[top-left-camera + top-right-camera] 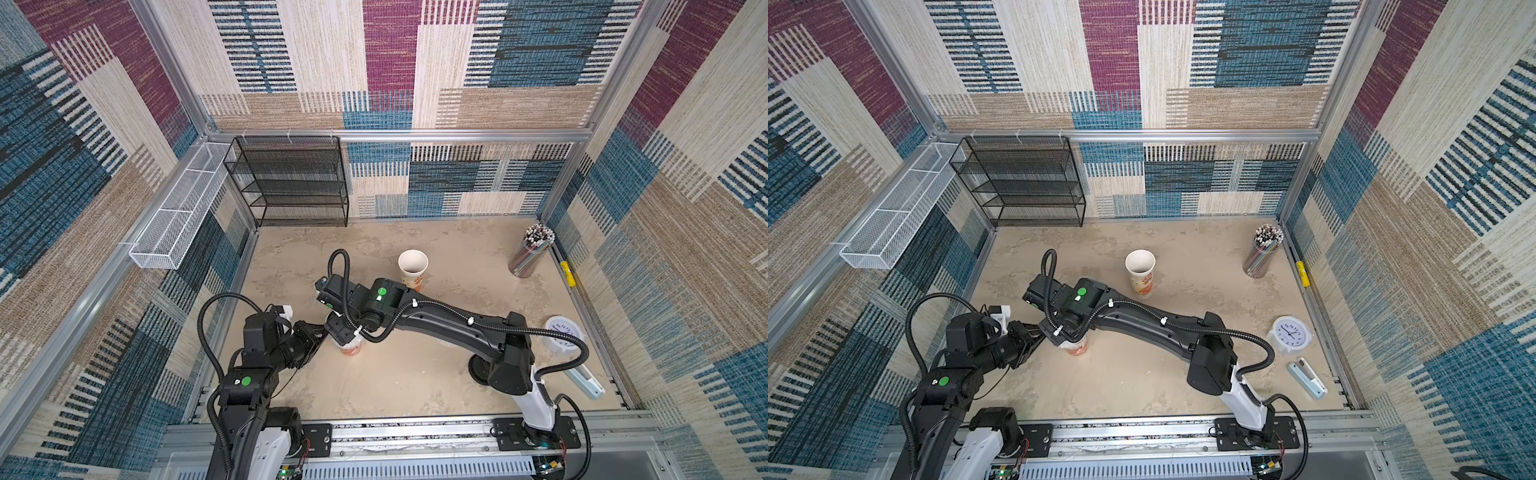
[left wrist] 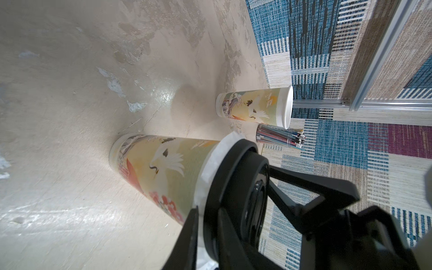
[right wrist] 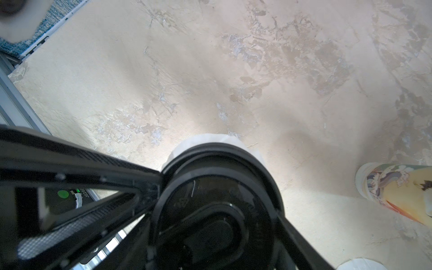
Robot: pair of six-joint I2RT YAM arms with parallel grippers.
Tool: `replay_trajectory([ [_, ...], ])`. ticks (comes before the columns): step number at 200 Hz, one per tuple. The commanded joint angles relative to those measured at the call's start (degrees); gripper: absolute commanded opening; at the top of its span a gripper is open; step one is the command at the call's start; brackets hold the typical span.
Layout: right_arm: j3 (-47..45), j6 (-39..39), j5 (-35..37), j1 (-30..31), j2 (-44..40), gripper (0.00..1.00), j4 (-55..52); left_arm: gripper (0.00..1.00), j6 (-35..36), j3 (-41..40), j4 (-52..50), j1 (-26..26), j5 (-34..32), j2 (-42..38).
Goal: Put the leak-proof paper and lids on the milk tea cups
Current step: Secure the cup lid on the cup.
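**Black lid held over the papered cup at the front left**

The right gripper (image 3: 216,201) reaches across to the front-left part of the mottled beige table surface (image 1: 415,386). Its jaws are set on opposite sides of a black domed plastic lid (image 2: 225,184) and grip it. The lid sits over the mouth of a tall white paper cup printed with cranes and orange-red blossoms (image 2: 168,168), which stands upright. Between lid and rim lies the thin, whitish translucent round paper sheet (image 2: 214,161). Its edge sticks out below the lid and folds down over the top of the cup's side.

The left gripper (image 1: 319,332) comes in from the left at rim height, its tips just beside the cup. In the left wrist view one finger (image 2: 190,233) shows against the sheet's edge. Its jaws are nearly shut, but I can't tell from here whether they pinch anything.

A second tall white printed paper cup (image 1: 412,268) stands upright near the middle of the surface, toward the back and well apart from the first. Its mouth is open and its inside is white. A clear holder of striped straws (image 1: 532,253) stands in the back right corner. A white round clock (image 1: 562,334) lies near the right edge.
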Motion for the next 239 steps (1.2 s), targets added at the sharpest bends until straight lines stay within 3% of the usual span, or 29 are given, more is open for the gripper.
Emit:
replay_trajectory([
  [1,-2.17,0.31,-5.21,0.15,1.07,0.73,-10.42,0.17,0.65,-0.43,-5.21,-0.08,-1.66,0.6],
  [90,-13.95,0.74,-6.84,0.2,-3.15,0.73,-5.76,0.18,3.2,1.13,-12.18,-0.06,-5.51,1.51],
  [167,-17.22,-0.74,-6.47,0.15,-4.77,0.73,-2.88,0.26,4.23,10.81,-10.53,-0.02,-8.95,0.36],
  [187,-17.57,-1.16,-6.48,0.15,-5.08,0.73,-2.58,0.31,4.12,10.05,-7.9,-0.02,-6.98,0.36],
  [239,-19.01,-2.44,-6.72,0.15,-5.77,0.73,-1.07,0.57,9.37,9.0,-3.46,-0.01,0.57,3.44],
])
